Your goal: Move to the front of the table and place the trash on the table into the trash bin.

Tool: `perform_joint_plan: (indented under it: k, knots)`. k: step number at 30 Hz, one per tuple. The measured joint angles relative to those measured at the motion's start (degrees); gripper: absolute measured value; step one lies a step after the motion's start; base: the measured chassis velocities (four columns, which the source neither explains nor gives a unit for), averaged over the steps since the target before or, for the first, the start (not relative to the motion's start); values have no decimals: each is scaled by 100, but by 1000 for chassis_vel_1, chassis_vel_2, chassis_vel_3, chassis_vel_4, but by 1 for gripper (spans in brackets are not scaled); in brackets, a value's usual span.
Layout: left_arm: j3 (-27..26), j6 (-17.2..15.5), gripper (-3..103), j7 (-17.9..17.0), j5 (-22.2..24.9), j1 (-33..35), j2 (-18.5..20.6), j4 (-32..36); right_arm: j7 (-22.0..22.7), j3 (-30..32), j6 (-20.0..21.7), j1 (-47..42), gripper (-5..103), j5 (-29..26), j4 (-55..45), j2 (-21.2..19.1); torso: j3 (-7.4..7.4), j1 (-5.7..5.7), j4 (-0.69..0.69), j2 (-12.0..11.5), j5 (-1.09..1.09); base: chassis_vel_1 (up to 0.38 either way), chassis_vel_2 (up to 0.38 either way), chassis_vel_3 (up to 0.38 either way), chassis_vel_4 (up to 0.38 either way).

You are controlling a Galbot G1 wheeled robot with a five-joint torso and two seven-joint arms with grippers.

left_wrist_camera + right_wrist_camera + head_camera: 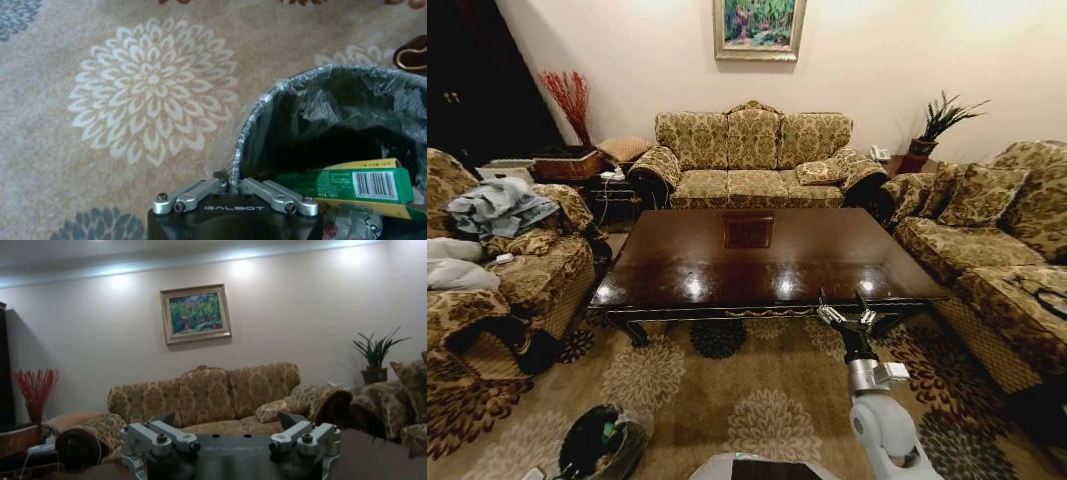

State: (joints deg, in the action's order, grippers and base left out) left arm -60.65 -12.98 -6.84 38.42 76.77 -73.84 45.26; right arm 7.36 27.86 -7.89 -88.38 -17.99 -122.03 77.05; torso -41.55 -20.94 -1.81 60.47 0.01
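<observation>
— What's closest to the robot?

— The trash bin [602, 440], low on its left on the patterned rug [727, 390]. The left wrist view looks straight down at it: black, with a crinkled translucent liner [320, 105]. The left gripper [233, 187] sits right over the rim, its two fingers drawn in to a narrow V with the rim and liner between them.

— Anything in the bin?

— A green packet [347, 182] with a barcode lies inside. Below it there's something silvery, possibly a can, but it's too cut off to be sure.

— And the right arm?

— Raised in front of the robot at the near edge of the table [757, 260]. The right gripper [847, 315] has its fingers [313, 432] spread wide and holds nothing.

— The table itself?

— Glossy dark brown, lamp glare along the near edge, a square centre panel [748, 231].

— Beyond that?

— A gold-patterned sofa [752, 160] against the far wall, under a framed painting [759, 27]. A potted plant [935, 128] stands to the right.
</observation>
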Motion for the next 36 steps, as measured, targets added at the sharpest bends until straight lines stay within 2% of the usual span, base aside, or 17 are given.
perform_joint_plan:
  k: [3,6,8,9,11,12,15,16,18,20,21,24,26,27,32,35,36]
  knots:
    - [0,-47,5,-33,-7,-3,-22,12,4,3,-4,-1,100,18,3,2,0,0,0,0,-1,0,0,0,0]
    - [-23,-288,22,-13,-95,71,-74,179,3,14,5,-21,100,46,5,7,0,0,-3,0,8,0,0,0,0]
    - [-26,-314,22,-12,-126,85,-92,211,-1,15,10,-28,100,47,4,11,0,0,-2,0,6,0,0,0,0]
    - [-31,-335,27,-12,-197,108,-120,243,-3,13,15,-31,100,53,4,21,0,0,-1,0,-2,0,0,0,0]
    - [-34,-360,37,-7,-266,151,-152,290,-5,-6,18,-43,100,58,4,37,0,0,1,0,-1,0,0,0,0]
    - [-34,-360,37,-7,-266,151,-152,290,-5,-6,18,-43,100,58,4,37,0,0,1,0,-1,0,0,0,0]
    - [-55,-363,54,10,-336,240,-203,334,-10,-26,15,-67,100,59,-2,60,0,0,-1,0,-1,0,0,0,0]
    - [-55,-363,54,10,-336,240,-203,334,-10,-26,15,-67,100,59,-2,60,0,0,-1,0,-1,0,0,0,0]
    - [-63,-120,65,78,-394,274,-223,261,-13,-26,-5,-103,100,55,-22,83,0,0,-1,0,-1,0,0,0,0]
    - [-63,-30,65,82,-407,268,-223,218,-15,-25,-14,-117,100,54,-26,87,0,0,0,0,-1,0,0,0,0]
    - [-63,238,70,36,-429,220,-226,52,-22,-21,-42,-161,100,51,-32,94,0,0,-1,0,-1,0,0,0,0]
    - [-63,514,86,-220,-475,128,-265,-127,-47,-19,-98,-260,100,44,-41,94,0,0,1,0,-3,0,0,0,0]
    - [-64,491,86,-341,-507,126,-294,-107,-54,-19,-114,-288,100,38,-44,90,0,0,3,0,-3,0,0,0,0]
    - [-72,316,96,-448,-521,188,-357,68,-63,-19,-147,-317,100,15,-45,68,0,0,2,0,-3,0,0,0,0]
    - [-127,185,100,-404,-581,451,-415,356,-104,-19,-175,-284,100,-96,-36,26,0,0,-1,0,-1,0,0,0,0]
    - [-230,366,100,-14,-561,711,-418,459,-154,-61,-223,-233,100,-144,30,76,0,0,-1,0,-2,0,0,0,0]
    - [-230,366,100,-14,-561,711,-418,459,-154,-61,-223,-233,100,-144,30,76,0,0,-1,0,-2,0,0,0,0]
